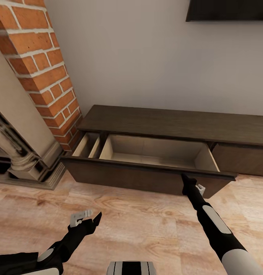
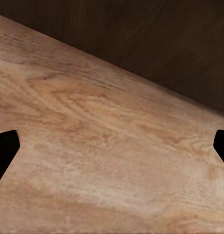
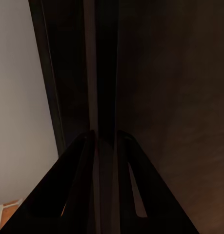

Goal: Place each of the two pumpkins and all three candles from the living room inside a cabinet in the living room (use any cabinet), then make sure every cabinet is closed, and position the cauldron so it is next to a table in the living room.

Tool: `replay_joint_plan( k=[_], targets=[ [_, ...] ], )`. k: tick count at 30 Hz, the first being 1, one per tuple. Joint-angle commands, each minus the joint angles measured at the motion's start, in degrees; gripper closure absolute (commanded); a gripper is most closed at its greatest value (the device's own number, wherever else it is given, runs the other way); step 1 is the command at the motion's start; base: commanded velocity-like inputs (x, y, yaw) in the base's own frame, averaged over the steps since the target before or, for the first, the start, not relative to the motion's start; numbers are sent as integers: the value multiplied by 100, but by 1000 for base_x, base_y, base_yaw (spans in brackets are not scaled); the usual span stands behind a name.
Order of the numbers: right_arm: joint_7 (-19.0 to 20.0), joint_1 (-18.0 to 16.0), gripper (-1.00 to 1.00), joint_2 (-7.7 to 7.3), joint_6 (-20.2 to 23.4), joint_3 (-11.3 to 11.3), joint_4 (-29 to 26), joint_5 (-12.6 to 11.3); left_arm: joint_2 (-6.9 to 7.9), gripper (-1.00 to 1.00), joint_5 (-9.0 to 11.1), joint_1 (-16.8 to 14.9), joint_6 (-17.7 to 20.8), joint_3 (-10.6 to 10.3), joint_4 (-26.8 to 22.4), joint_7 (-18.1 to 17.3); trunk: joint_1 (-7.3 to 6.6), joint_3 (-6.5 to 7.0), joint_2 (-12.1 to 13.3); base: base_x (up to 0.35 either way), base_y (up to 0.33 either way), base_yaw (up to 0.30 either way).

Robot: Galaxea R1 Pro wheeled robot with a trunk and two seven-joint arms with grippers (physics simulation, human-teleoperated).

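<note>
Seen from the head camera: long, low dark-brown cabinet (image 1: 177, 124) against the pale wall, its wide drawer (image 1: 146, 173) pulled out toward the near side over the wood floor (image 1: 139, 225). Pale tan interior (image 1: 154, 151) of the drawer exposed, with a narrower compartment (image 1: 87, 145) at its left end. Brick-and-stone fireplace (image 1: 36, 76) standing just left of the cabinet; dark edge of a wall-mounted screen (image 1: 227, 10) at far upper right.

Right gripper (image 1: 186, 180) reaching forward at the top rim of the drawer front, right of its middle, touching it or very nearly. Right wrist camera adding the close-up that the head view lacks: black fingers (image 3: 80, 195) drawn close together, a dark vertical edge (image 3: 106, 73) running between them, pale wall (image 3: 19, 97) to one side and a sliver of brick (image 3: 7, 214) in a corner. Picture too dark to settle whether the fingers actually pinch that edge, so the grip cannot be told for certain.

Left gripper (image 1: 87, 219) low and near, hovering over bare floor, well apart from the drawer. Left wrist camera showing what the head view hides: two black fingertips (image 2: 4, 151) spread wide at opposite sides, holding nothing, with floor planks (image 2: 102, 161) beneath and the dark drawer front (image 2: 155, 44) beyond.
</note>
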Motion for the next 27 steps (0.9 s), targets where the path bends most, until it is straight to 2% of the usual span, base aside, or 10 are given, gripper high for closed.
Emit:
replay_joint_plan(
  k=[1,25,26,27],
  targets=[
    [26,-2,100,-9,9,-336,166,-91,3,-100,11,-8,-20,-13,-9,17,-3,-5,-2,-140,0,0],
    [5,-2,100,-3,-32,-357,162,-80,-41,-100,15,-8,-21,-13,-10,17,-3,-5,-2,-34,0,0],
    [4,-2,-100,-4,-32,-356,161,-76,-41,-100,12,-8,-20,-13,-10,17,-3,-5,-2,0,0,0],
    [2,-2,-100,-4,-33,-355,161,-72,-41,-100,12,-8,-23,-13,-10,17,-3,-5,-2,0,0,0]
  ],
)
